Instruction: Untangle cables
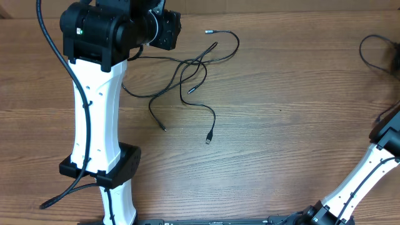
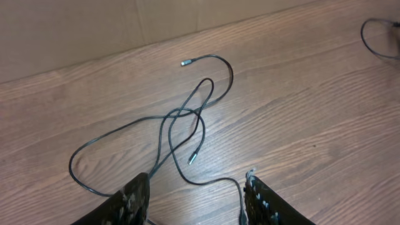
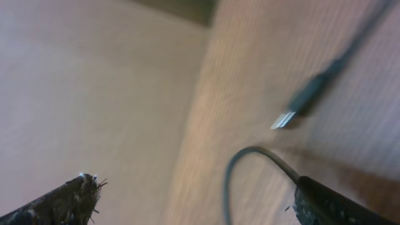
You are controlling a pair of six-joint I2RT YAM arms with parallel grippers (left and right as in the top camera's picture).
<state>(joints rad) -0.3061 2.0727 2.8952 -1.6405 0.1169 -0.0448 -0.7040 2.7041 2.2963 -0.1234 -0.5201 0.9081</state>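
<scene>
Overhead view: brown wood-grain tabletop (image 1: 281,125) carrying a tangle of thin black flexible cables (image 1: 187,69) in the upper middle of the frame. The strands cross one another near the centre of the tangle. One small metal-tipped plug end (image 1: 208,30) lies free at the top, and a flat dark plug end (image 1: 209,139) lies lowest, toward the frame centre. A separate thin black cable loop (image 1: 375,50) sits in the upper right, well apart from the tangle and partly cut off by the frame edge. The white-and-black left arm (image 1: 94,112) runs up the left side, its black wrist over the left fringe of the tangle. The white-and-black right arm (image 1: 375,169) occupies the lower right corner, its end out of frame. Left wrist view: left gripper (image 2: 197,181) at the bottom edge, its dark fingers (image 2: 134,200) standing apart with nothing clamped. The tangle is spread on the table above them, and one strand runs down just beside the inner face of the lower-right finger; contact cannot be told. Right wrist view, blurred: right gripper (image 3: 192,182) with its fingers spread wide in the two lower corners, gripping nothing. A black cable with a flat silver plug (image 3: 284,119) lies in the upper right, and a curved black strand (image 3: 250,159) bends toward the lower-right finger.
</scene>
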